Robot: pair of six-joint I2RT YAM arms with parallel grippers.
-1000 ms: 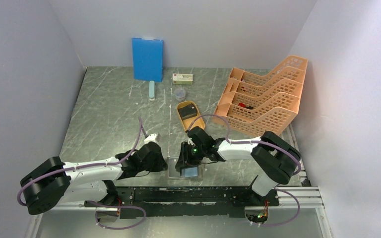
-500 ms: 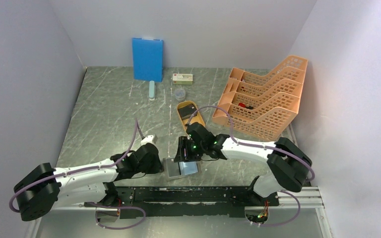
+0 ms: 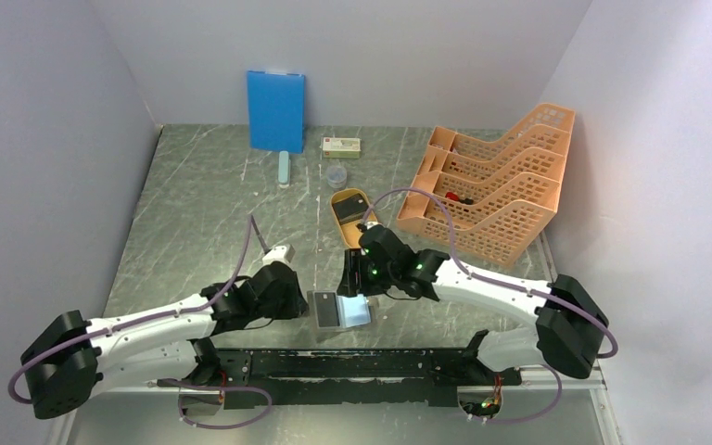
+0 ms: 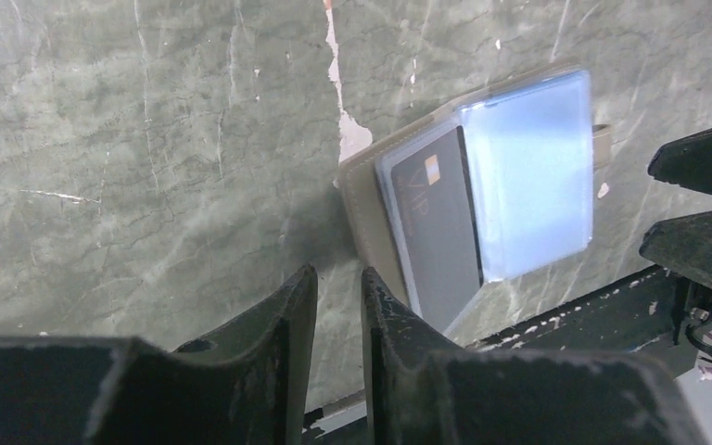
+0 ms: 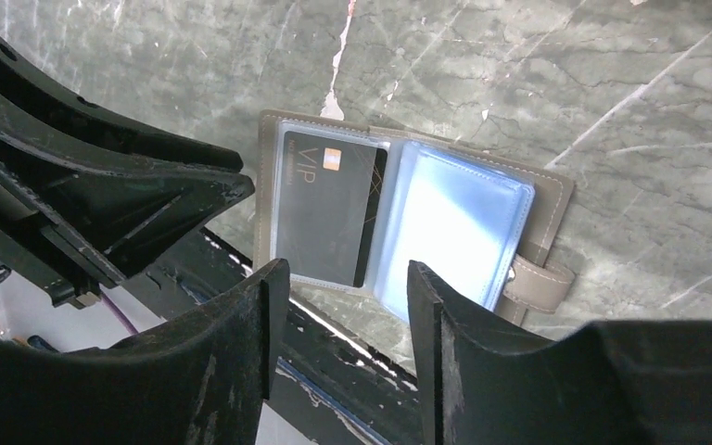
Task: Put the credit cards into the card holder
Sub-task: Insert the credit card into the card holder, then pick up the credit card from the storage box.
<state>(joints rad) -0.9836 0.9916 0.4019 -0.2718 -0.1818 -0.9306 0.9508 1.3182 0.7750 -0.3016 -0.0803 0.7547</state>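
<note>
Card holder (image 3: 341, 311) lies open and flat on the marbled surface (image 3: 204, 213), lower centre of the overhead frame. A dark credit card (image 5: 327, 209) marked VIP sits in the sleeve on its left half. The left tool (image 4: 336, 273), fingers slightly parted and empty, sits just left of it. The right tool (image 5: 348, 269) hovers above, released, gripping nothing. A second dark card (image 3: 353, 207) rests in the orange tray (image 3: 337, 202) above centre.

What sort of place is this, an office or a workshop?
Most likely a robot test bench, not an office: two robot arms bolted at the edge of a marble-look table, plain walls boxing it in, and staged desk items like an orange file rack and an open card holder.
</note>
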